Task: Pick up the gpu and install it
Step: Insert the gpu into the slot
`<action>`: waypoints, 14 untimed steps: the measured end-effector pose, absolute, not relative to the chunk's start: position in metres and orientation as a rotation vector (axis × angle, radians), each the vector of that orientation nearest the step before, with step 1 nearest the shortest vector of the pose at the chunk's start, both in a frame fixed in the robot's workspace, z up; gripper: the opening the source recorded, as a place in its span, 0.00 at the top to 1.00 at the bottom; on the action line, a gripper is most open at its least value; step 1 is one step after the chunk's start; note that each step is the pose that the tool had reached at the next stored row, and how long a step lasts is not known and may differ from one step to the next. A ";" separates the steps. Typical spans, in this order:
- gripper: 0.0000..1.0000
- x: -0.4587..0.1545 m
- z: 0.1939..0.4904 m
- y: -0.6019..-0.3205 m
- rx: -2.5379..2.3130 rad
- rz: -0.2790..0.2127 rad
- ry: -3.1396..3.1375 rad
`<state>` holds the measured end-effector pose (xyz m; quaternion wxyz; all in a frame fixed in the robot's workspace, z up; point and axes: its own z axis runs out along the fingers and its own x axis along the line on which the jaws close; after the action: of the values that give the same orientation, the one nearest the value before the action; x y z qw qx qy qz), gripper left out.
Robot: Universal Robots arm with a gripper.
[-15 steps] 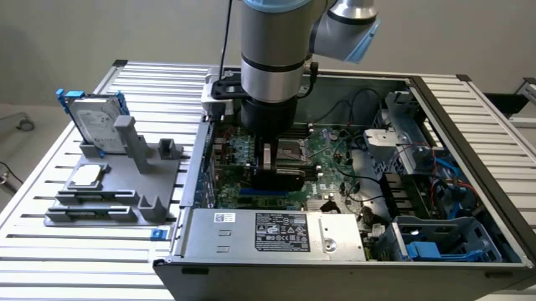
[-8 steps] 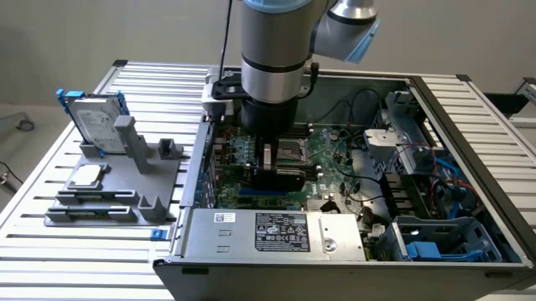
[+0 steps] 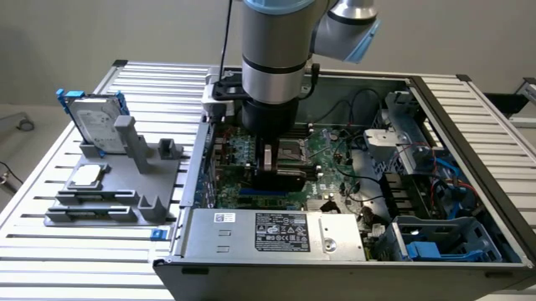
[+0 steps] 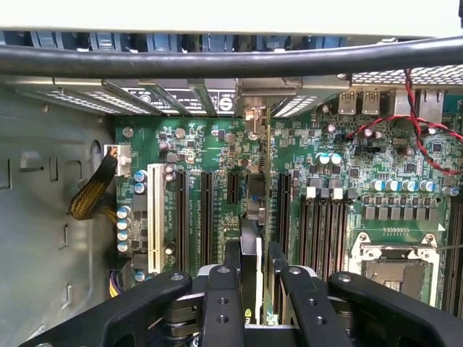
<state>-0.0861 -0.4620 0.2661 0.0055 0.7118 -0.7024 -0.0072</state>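
The gpu (image 4: 255, 210) shows edge-on in the wrist view as a thin card with a black side and a green board edge. It stands upright over the motherboard (image 4: 347, 166), in line with the long black expansion slots (image 4: 206, 217). My gripper (image 4: 255, 260) is shut on it, one finger on each face. I cannot tell whether its lower edge sits in a slot. In the exterior view the gripper (image 3: 275, 157) reaches straight down into the open computer case (image 3: 435, 113), and the dark gpu (image 3: 277, 179) hangs under it just above the board.
A black cable (image 4: 217, 61) crosses in front of the wrist camera, and red wires (image 4: 419, 130) lie over the board. A power supply (image 3: 277, 232) sits at the case's near side. A hard drive in a blue frame (image 3: 94, 122) stands on a grey fixture (image 3: 117, 188) at the exterior view's left.
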 end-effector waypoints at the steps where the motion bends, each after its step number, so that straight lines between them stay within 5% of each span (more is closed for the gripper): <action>1: 0.74 -0.086 0.266 -0.462 2.229 -0.023 -2.199; 14: 0.74 -0.086 0.263 -0.464 2.233 -0.036 -2.206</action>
<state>-0.0861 -0.4638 0.2635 0.0013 0.7113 -0.7028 -0.0115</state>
